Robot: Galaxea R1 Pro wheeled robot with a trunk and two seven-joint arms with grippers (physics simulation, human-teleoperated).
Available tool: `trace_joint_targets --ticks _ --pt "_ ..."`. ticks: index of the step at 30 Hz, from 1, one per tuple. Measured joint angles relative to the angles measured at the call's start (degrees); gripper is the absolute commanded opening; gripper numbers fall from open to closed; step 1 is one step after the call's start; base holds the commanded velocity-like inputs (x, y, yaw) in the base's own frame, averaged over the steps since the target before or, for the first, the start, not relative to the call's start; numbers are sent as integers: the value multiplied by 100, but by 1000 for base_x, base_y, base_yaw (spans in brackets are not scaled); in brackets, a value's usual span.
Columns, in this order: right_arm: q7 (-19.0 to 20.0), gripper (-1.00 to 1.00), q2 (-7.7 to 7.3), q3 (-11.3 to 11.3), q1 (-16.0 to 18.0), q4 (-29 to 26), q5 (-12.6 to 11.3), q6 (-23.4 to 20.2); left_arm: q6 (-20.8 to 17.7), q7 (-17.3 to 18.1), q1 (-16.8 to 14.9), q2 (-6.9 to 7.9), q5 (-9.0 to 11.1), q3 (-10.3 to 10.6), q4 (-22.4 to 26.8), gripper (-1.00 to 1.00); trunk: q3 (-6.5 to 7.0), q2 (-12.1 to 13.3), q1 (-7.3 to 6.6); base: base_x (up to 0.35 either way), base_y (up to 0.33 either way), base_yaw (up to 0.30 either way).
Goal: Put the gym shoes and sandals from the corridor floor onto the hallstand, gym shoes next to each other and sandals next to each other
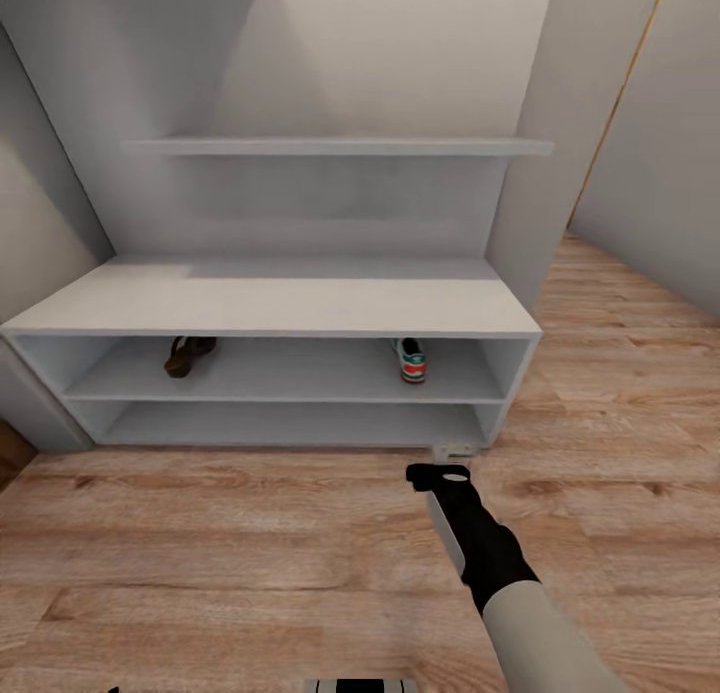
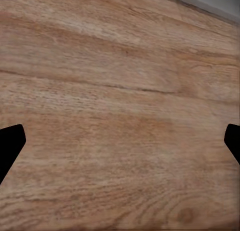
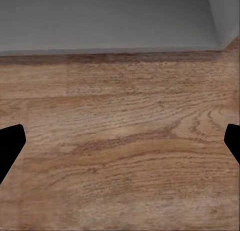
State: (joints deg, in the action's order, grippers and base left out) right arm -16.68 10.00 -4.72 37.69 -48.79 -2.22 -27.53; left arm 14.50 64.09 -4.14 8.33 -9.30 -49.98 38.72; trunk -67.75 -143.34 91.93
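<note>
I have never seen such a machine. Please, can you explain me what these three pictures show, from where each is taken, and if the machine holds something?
This is a simulated two-armed robot on wheels. The big picture comes from its head camera, looking down at a pale hallstand on a wooden corridor floor. On the upper of its low open shelves sit one brown sandal at the left and one gym shoe at the right. The dark arm ends in the right gripper, low near the floor.

The other two pictures come from cameras by each gripper. The black shapes at their edges are fingertips: left gripper, right gripper. Both are wide open over bare floor, holding nothing.
</note>
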Motion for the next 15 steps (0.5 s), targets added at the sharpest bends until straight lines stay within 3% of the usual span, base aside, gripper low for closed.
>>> trace_joint_targets --ticks 4,6,8,9,13,15 --pt "8 100 0 5 -5 263 -1 32 0 0 0 -2 -2 3 0 100 0 0 -1 -42 0 0" --pt "17 100 0 8 -8 709 -2 246 0 0 0 -1 8 3 0 100 0 0 -1 -11 0 0" --pt "24 100 0 8 -9 1027 -2 518 0 0 0 2 23 4 0 100 0 0 -1 -4 0 0" --pt "37 100 0 14 -12 1587 -7 1093 1 0 0 5 32 6 1 100 -1 0 0 -2 0 0" --pt "50 100 -5 32 -9 2167 4 1610 1 0 0 6 29 7 -3 100 0 0 -1 -1 0 0" --pt "63 100 -117 30 -9 2571 8 1981 0 0 0 6 26 7 -1 100 0 0 -1 0 0 0"
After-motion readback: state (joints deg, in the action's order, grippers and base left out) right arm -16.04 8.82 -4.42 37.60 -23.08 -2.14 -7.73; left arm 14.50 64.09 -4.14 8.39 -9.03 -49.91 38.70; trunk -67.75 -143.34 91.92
